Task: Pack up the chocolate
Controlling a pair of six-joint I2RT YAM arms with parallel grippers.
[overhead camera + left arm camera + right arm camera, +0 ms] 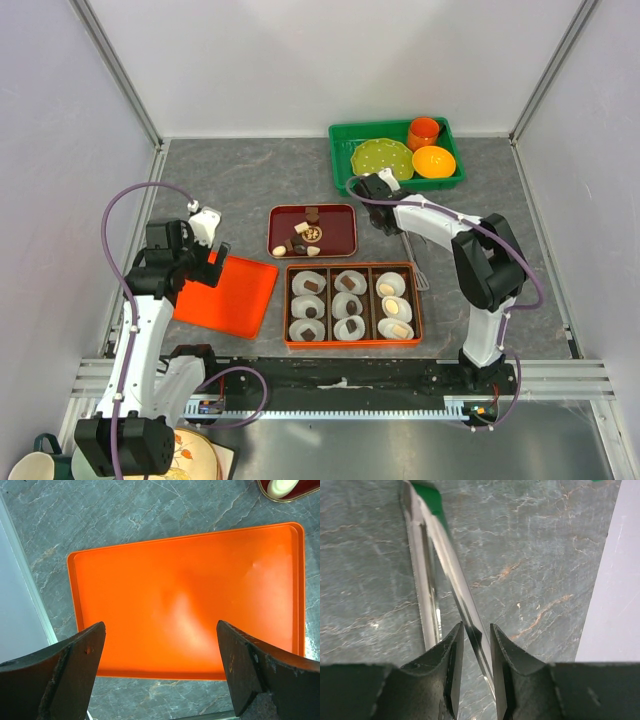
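The orange box (352, 342) has nine paper cups. Dark brown cubes (312, 286) fill its left and middle columns and cream-white ovals (392, 307) its right column. More chocolate (300, 241) lies on the dark red tray (338, 238), whose corner shows in the left wrist view (292, 494) with one cream oval (279, 486). My left gripper (208, 264) (161, 670) is open and empty above the orange lid (228, 296) (190, 600). My right gripper (368, 188) (476, 645) is nearly shut around one arm of the metal tongs (457, 575), which also show in the top view (415, 260).
A green basket (340, 160) at the back right holds a green plate (382, 157), an orange cup (423, 131) and an orange bowl (433, 161). A mug (30, 466) and a plate (195, 462) sit below the table's front rail.
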